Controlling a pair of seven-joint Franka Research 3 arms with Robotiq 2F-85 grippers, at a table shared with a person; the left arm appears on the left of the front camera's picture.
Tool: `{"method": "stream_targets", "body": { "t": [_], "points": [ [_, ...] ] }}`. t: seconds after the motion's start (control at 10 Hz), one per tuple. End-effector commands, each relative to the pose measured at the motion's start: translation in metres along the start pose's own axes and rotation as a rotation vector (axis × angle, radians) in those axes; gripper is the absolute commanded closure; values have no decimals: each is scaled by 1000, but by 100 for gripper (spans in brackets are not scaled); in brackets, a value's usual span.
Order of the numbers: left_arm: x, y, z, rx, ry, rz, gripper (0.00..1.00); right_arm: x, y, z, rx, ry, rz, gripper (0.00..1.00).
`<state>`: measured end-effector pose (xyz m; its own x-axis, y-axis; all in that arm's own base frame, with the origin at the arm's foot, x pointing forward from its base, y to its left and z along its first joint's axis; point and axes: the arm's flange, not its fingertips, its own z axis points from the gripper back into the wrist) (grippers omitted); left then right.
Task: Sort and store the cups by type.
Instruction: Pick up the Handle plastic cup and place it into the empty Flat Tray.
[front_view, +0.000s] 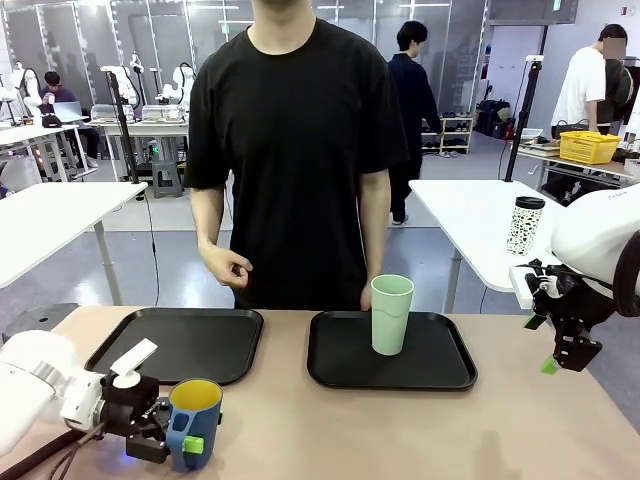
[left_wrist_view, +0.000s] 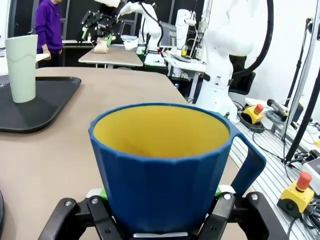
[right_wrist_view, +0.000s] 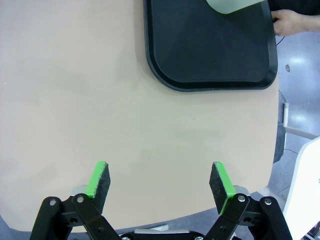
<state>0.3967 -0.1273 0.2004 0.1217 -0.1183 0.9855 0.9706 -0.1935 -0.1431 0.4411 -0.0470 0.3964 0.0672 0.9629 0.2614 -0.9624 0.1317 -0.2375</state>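
**Mug gripped, lift it level**

My left end effector is clamped on the blue mug at the tabletop's 7 o'clock. I should raise it straight, upright. Green tumbler stands on the right tray. My right end effector hangs apart.

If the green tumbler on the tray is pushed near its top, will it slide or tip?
The green tumbler is tall and narrow, so it would probably tip rather than slide. It stands upright on the right tray. It has no handle and looks smooth, so a grip may slip.
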Motion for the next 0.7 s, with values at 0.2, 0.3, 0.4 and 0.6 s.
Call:
{"method": "stream_targets", "body": {
  "t": [0.2, 0.3, 0.4, 0.6],
  "points": [
    [41, -32, 18, 20, -129, -34, 67, 0, 2, 0, -9, 12, -8, 0],
    [56, -42, 21, 34, -131, -58, 67, 0, 2, 0, -9, 12, -8, 0],
    [67, -49, 25, 34, -140, -70, 67, 0, 2, 0, -9, 12, -8, 0],
    [79, -55, 33, 53, -136, -107, 67, 0, 2, 0, -9, 12, -8, 0]
  ]
}}
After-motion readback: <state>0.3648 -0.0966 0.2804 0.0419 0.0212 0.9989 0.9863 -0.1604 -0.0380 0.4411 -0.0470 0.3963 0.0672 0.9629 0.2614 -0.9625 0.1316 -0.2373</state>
